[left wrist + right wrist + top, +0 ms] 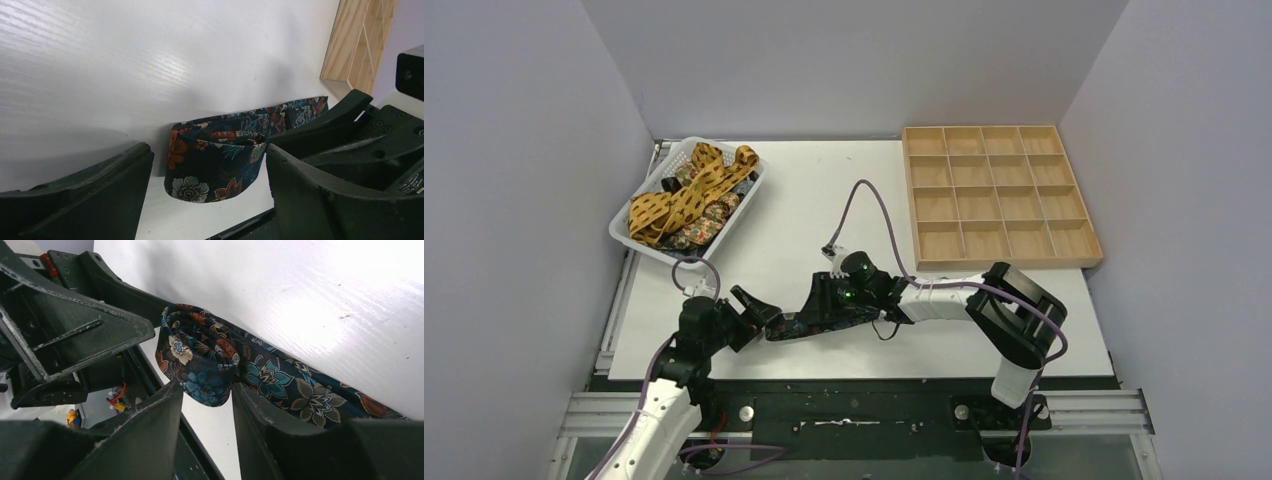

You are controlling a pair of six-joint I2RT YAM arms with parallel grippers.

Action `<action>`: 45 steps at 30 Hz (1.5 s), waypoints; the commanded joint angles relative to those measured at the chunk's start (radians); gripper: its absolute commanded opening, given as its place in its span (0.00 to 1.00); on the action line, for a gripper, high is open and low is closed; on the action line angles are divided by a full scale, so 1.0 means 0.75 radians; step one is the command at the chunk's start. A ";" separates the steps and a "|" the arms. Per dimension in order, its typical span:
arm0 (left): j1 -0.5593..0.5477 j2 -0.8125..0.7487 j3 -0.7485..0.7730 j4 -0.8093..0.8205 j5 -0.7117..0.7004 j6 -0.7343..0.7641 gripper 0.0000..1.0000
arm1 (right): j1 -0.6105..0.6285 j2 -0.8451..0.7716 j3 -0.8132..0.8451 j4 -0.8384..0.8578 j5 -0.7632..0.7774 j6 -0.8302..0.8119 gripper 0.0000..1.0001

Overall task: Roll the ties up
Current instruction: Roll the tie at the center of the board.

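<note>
A dark navy floral tie (pixel 809 322) lies on the white table near the front edge, its left end wound into a small roll (pixel 215 167). My left gripper (pixel 759 310) is open, and in the left wrist view its jaws (pixel 207 155) stand wide on either side of the roll without touching it. My right gripper (pixel 822 303) comes from the right. In the right wrist view its fingertips (pixel 207 390) close in on both sides of the roll (pixel 197 357), while the unrolled tail (pixel 300 395) runs off to the right. More ties, mustard-yellow (pixel 686 192) and dark, fill a basket.
A white mesh basket (pixel 624 232) stands at the back left. A wooden compartment tray (pixel 994 195) stands at the back right and shows in the left wrist view (pixel 350 50). Purple cables (pixel 879 210) arc over the table's middle. The table's front edge is just below the roll.
</note>
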 commanded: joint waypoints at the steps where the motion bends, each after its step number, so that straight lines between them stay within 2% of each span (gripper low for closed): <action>1: -0.046 -0.032 0.005 -0.056 -0.085 -0.020 0.80 | -0.008 0.030 0.065 0.045 -0.019 0.026 0.41; 12: -0.081 -0.006 0.014 -0.057 -0.102 -0.004 0.77 | -0.020 0.096 0.092 0.002 -0.058 0.027 0.35; 16: -0.088 -0.047 0.002 -0.057 -0.102 -0.007 0.77 | -0.024 0.106 0.092 -0.001 -0.062 0.026 0.27; 29: -0.168 -0.170 -0.045 -0.065 -0.091 -0.027 0.77 | -0.042 0.170 0.112 -0.080 -0.059 0.005 0.28; 36: -0.172 -0.088 -0.085 0.009 -0.015 0.020 0.77 | -0.043 0.184 0.119 -0.102 -0.057 -0.002 0.29; 45: -0.172 0.004 -0.118 0.112 0.067 0.062 0.70 | -0.052 0.201 0.123 -0.121 -0.057 0.005 0.29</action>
